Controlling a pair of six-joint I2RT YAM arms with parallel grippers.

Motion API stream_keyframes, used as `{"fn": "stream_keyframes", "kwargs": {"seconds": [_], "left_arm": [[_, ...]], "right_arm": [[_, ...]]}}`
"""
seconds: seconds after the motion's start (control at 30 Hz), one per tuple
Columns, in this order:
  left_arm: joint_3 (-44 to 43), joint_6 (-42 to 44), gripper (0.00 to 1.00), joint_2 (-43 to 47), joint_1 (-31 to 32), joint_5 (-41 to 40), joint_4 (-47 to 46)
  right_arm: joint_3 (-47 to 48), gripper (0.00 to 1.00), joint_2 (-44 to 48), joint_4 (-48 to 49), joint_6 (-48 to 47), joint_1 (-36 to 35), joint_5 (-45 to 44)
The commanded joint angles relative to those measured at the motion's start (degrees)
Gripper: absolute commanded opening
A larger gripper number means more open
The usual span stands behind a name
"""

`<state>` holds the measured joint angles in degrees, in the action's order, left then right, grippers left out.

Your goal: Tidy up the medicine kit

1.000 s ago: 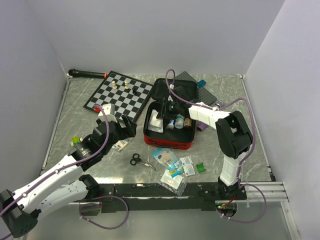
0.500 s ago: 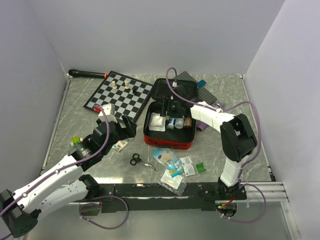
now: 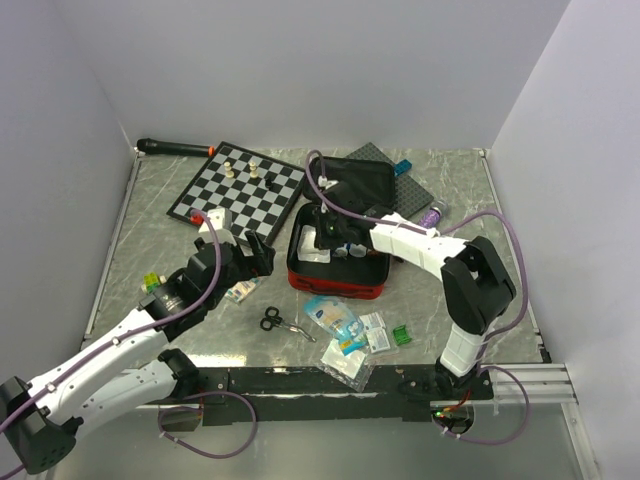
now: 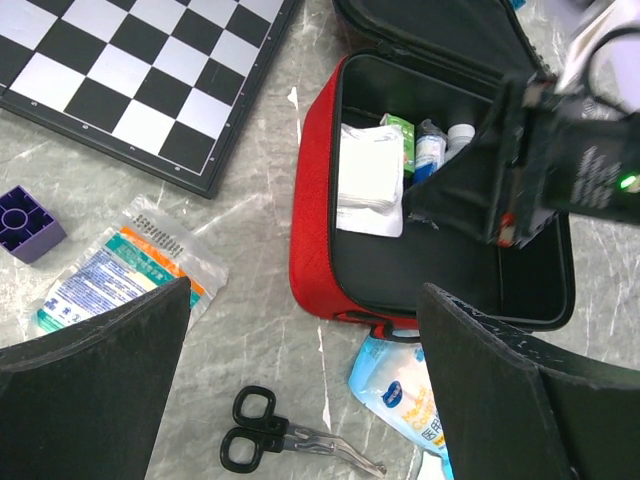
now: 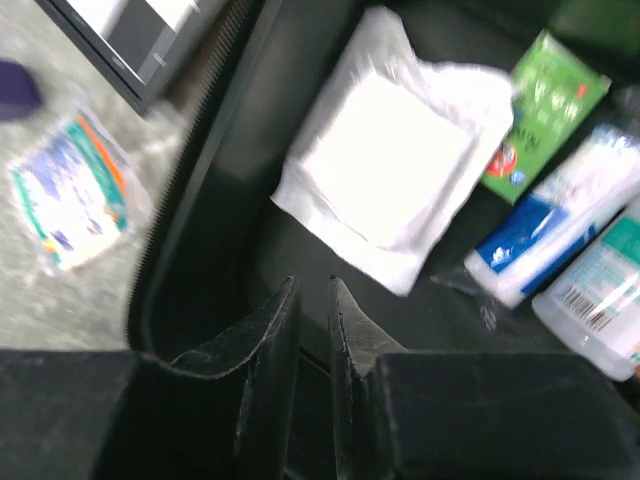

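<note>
The medicine kit (image 3: pixel 335 280), a red zip case, lies open mid-table with its black-lined lid (image 3: pixel 362 180) folded back. Inside are a white gauze packet (image 5: pixel 385 170), a green box (image 5: pixel 545 100), a blue-and-white tube (image 5: pixel 560 230) and a clear bottle (image 5: pixel 600 290). My right gripper (image 3: pixel 322 235) is down in the kit's left half, just short of the gauze, with its jaws (image 5: pixel 312 285) nearly closed on nothing. My left gripper (image 3: pixel 258 250) hangs wide open and empty left of the kit; in the left wrist view (image 4: pixel 305 290) it is over the table beside the kit's red wall (image 4: pixel 315 250).
Black scissors (image 3: pixel 272 321), several sachets (image 3: pixel 345 335) and a small green item (image 3: pixel 401 336) lie in front of the kit. An orange-striped packet (image 4: pixel 110 265) and a purple block (image 4: pixel 25 220) lie under my left gripper. The chessboard (image 3: pixel 237 185) is at the back left, and a purple vial (image 3: pixel 431 215) to the right.
My right gripper has shifted a little inside the kit, staying near the gauze packet. The left arm has not moved.
</note>
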<state>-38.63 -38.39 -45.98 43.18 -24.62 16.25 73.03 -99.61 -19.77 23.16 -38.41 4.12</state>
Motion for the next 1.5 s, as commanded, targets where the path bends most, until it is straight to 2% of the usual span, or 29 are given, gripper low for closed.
{"fn": "stream_keyframes", "kwargs": {"seconds": [0.0, 0.1, 0.43, 0.67, 1.0, 1.13, 1.37, 1.47], "left_arm": [[0.7, -0.6, 0.99, 1.7, -0.3, 1.2, -0.3], [0.8, -0.9, 0.98, 1.4, -0.3, 1.6, -0.7], [0.7, -0.5, 0.98, 0.3, -0.3, 1.6, -1.0], [1.0, -0.5, 0.99, 0.5, -0.3, 1.2, -0.8], [1.1, -0.5, 0.99, -0.1, -0.3, 1.5, -0.7], [0.8, -0.5, 0.99, 0.3, -0.3, 1.5, -0.3], [0.8, -0.5, 0.98, 1.6, -0.3, 0.8, -1.4], [0.5, -0.7, 0.98, 1.6, -0.3, 0.8, -1.4]], "right_arm": [[-2.5, 0.24, -0.3, -0.5, -1.3, -1.4, -0.2], [-3.1, 0.24, -1.7, -0.7, -0.7, -1.6, -0.1], [4.5, 0.25, -9.7, -3.3, 0.8, -0.2, -1.3], [7.6, 0.25, -11.7, -2.4, 2.4, 1.0, -1.7], [12.0, 0.31, -14.4, -2.5, 3.7, 2.1, -0.8], [10.1, 0.36, -10.4, -0.5, 3.7, 2.0, 0.3], [8.0, 0.57, 0.4, 2.1, 4.0, 2.0, 3.4], [8.1, 0.59, 3.2, 1.2, 3.3, 2.1, 1.9]]}}
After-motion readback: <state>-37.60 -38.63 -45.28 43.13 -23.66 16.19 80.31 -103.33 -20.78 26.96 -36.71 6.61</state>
